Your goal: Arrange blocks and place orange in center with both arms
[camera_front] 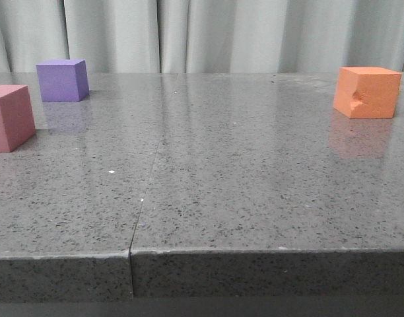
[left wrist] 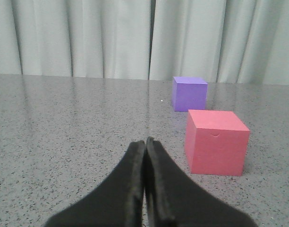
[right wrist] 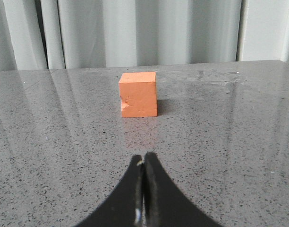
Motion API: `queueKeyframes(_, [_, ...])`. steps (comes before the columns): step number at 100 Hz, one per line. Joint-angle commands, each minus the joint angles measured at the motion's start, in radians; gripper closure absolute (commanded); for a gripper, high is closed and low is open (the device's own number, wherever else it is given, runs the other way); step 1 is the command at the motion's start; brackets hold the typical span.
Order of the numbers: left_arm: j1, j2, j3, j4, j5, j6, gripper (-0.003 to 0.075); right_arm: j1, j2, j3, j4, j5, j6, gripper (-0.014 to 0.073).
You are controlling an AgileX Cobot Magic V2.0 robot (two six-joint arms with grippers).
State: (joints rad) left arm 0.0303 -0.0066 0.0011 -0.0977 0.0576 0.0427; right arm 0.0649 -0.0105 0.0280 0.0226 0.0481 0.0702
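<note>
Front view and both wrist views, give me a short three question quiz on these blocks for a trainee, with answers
1. True or false: the orange block sits at the table's middle.
2. Which block lies nearest the left gripper: A purple block, B pink block, C orange?
3. Fill in: the right gripper has its fingers ____.

Key: 1 false, it sits far right in the front view. 2 B. 3 shut, holding nothing.
</note>
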Motion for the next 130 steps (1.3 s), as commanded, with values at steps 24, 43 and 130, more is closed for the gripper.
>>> queueKeyframes(24, [0.002, -0.029, 0.04, 0.002, -0.08, -0.001, 0.0741, -0.001, -0.023, -0.018, -0.001, -0.083, -0.003, 0.0661])
queueKeyframes(43, [0.002, -0.029, 0.04, 0.002, -0.08, -0.001, 0.0741, -0.001, -0.023, -0.018, -0.001, -0.083, -0.003, 0.0661])
queueKeyframes(130, [0.002, -0.029, 0.04, 0.002, -0.08, -0.001, 0.0741, -0.001, 0.052, -0.121, -0.001, -0.2, -0.003, 0.0661])
